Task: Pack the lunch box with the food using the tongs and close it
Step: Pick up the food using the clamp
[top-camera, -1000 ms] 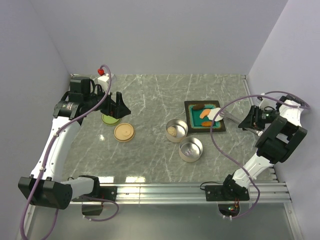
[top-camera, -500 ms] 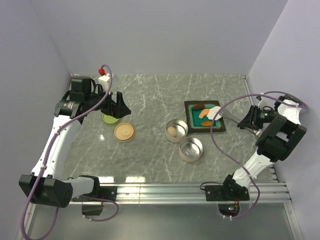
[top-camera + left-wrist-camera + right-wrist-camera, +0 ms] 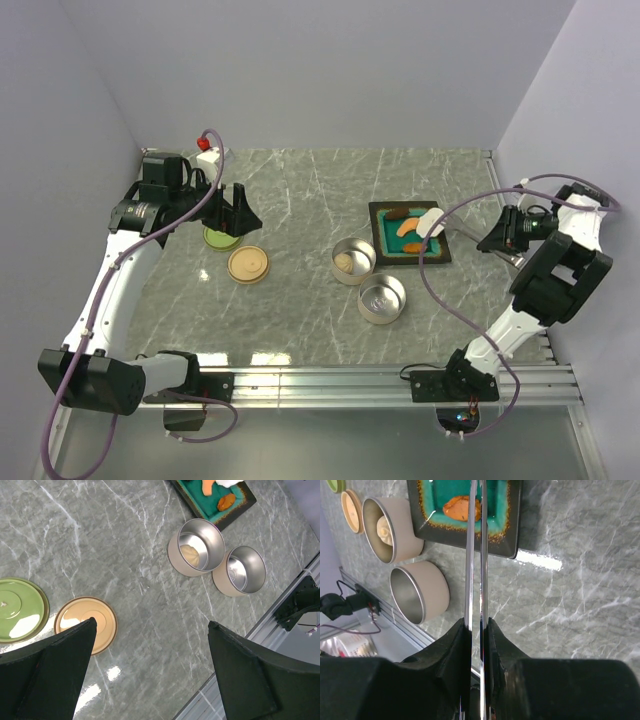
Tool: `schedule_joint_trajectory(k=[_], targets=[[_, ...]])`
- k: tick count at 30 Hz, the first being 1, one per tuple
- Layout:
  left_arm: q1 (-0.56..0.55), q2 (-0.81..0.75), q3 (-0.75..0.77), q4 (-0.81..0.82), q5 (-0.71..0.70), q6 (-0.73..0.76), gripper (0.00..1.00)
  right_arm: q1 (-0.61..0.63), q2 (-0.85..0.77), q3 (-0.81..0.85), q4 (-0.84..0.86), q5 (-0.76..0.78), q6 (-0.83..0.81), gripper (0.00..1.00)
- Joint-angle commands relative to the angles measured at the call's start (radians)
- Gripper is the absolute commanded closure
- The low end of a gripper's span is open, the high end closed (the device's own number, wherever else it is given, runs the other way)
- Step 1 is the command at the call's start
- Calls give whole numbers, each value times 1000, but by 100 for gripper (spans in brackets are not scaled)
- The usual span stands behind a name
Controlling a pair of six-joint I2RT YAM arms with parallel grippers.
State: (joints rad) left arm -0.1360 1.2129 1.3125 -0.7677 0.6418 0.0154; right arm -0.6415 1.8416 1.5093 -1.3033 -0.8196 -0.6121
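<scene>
My right gripper (image 3: 476,622) is shut on the silver tongs (image 3: 469,570), pressing their two arms almost together. The tongs (image 3: 462,236) reach left over the teal tray (image 3: 384,236), and their tips sit at the white fried egg (image 3: 430,221); whether it is pinched I cannot tell. Brown (image 3: 397,213) and orange food (image 3: 408,229) lies on the tray, with one orange piece (image 3: 462,507) beside the tong arms. One lunch box tin (image 3: 353,261) holds a pale piece; the other tin (image 3: 381,298) is empty. My left gripper (image 3: 235,212) hangs open with nothing between its fingers.
A green lid (image 3: 218,239) lies under my left gripper, and a tan lid (image 3: 248,264) lies just in front of it. Grey walls close the table on three sides. A metal rail (image 3: 330,380) runs along the near edge.
My right gripper has squeezed the tongs narrower and drawn slightly right and back. The egg at the tong tips has shifted a little toward the far side. The left arm has not moved.
</scene>
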Motion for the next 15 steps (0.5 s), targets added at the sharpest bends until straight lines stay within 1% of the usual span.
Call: schedule_joint_trajectory(k=[1, 10, 13, 15], targets=[[4, -12, 22, 25, 7, 4, 1, 5, -90, 63, -60, -15, -46, 100], [4, -10, 24, 33, 10, 1, 1, 8, -169, 106, -128, 33, -110, 100], [4, -9, 24, 33, 13, 1, 0, 29, -217, 109, -137, 62, -123, 100], [4, -9, 24, 33, 12, 3, 1, 68, -272, 97, -137, 89, -132, 100]])
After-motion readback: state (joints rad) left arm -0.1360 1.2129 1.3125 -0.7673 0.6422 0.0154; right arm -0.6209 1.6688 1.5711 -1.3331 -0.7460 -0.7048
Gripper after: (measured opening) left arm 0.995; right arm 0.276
